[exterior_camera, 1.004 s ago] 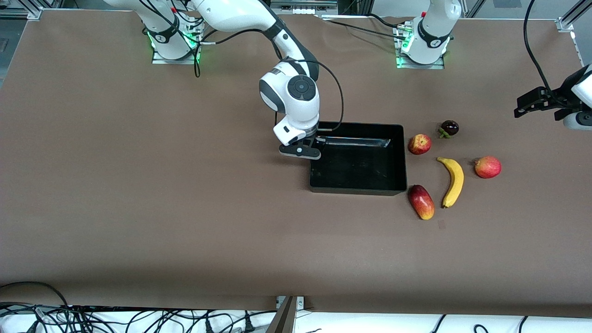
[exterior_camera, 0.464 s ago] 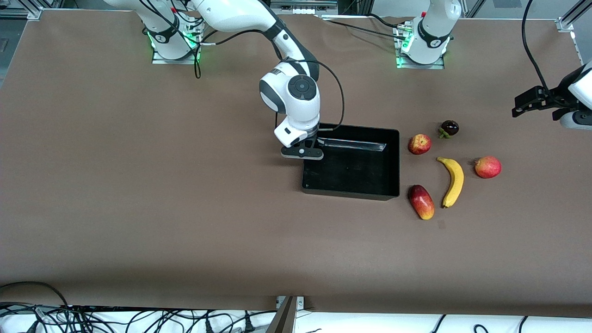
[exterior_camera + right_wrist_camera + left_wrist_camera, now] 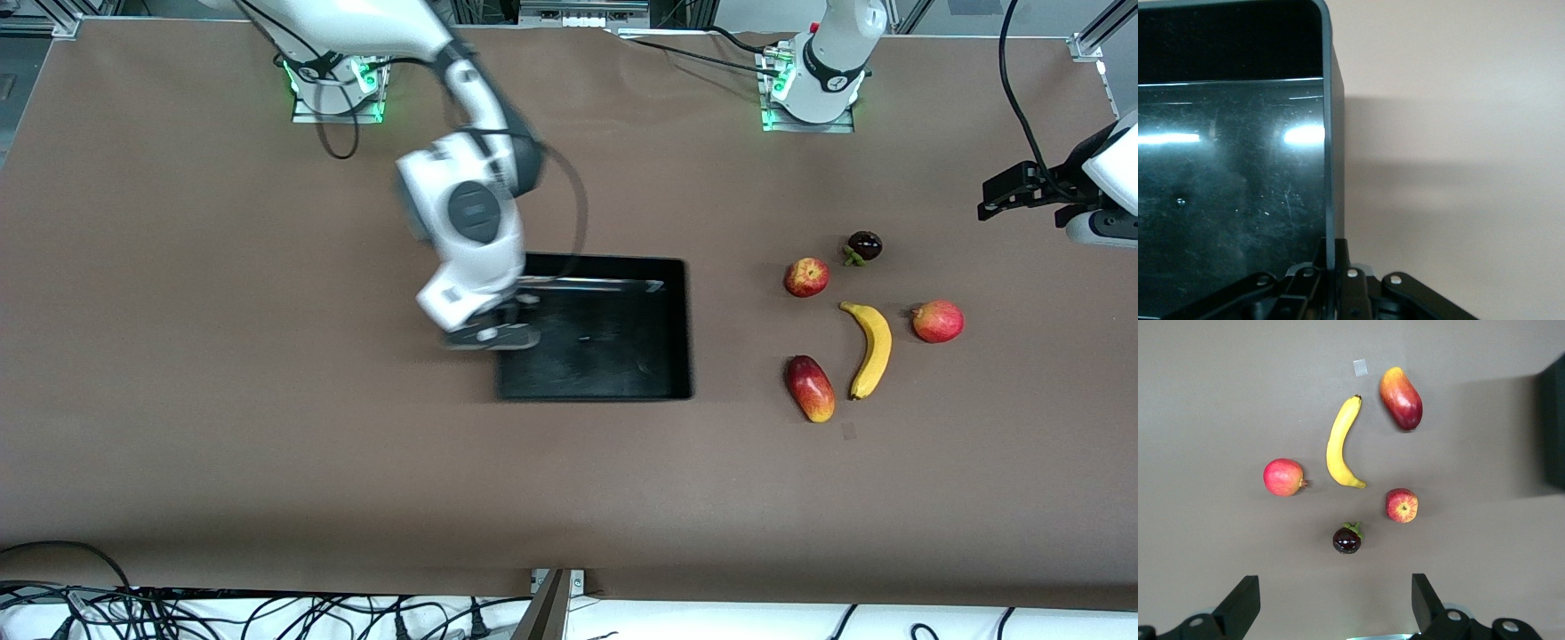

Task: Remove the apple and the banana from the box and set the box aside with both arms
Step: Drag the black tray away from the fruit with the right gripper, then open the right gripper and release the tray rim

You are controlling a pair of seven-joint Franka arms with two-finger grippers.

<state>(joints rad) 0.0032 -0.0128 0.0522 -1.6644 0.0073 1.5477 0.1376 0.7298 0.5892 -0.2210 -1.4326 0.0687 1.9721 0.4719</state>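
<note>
The black box (image 3: 594, 329) is seen held in the air over the table near its middle, open side up, its long axis running along the table from the right arm's end toward the left arm's end. The right gripper (image 3: 492, 336) is clamped on the box's short wall at the right arm's end — in the right wrist view the fingers (image 3: 1313, 277) are pressed to either side of that thin wall (image 3: 1333, 153), so the whole box extends away from the claw toward the fruits.

The banana (image 3: 869, 348) is laid well apart from the box, toward the left arm's end of the table. Its long axis runs roughly toward and away from the front camera, and its farther end curls toward the box. The small apple (image 3: 806, 276) is placed farther from the front camera than the banana, between it and the box's end of the table, and touches neither. A dark purple fruit (image 3: 863, 246) sits just beside the apple, an oblong red-yellow fruit (image 3: 810, 388) lies beside the banana's nearer end, and a round red fruit (image 3: 937, 321) is found on the banana's outer side.

The left gripper (image 3: 1022, 191) is held in the air over bare table at the left arm's end — its fingers (image 3: 1238, 608) are spread wide and grip nothing, with the purple fruit (image 3: 1347, 539) seen below them.
</note>
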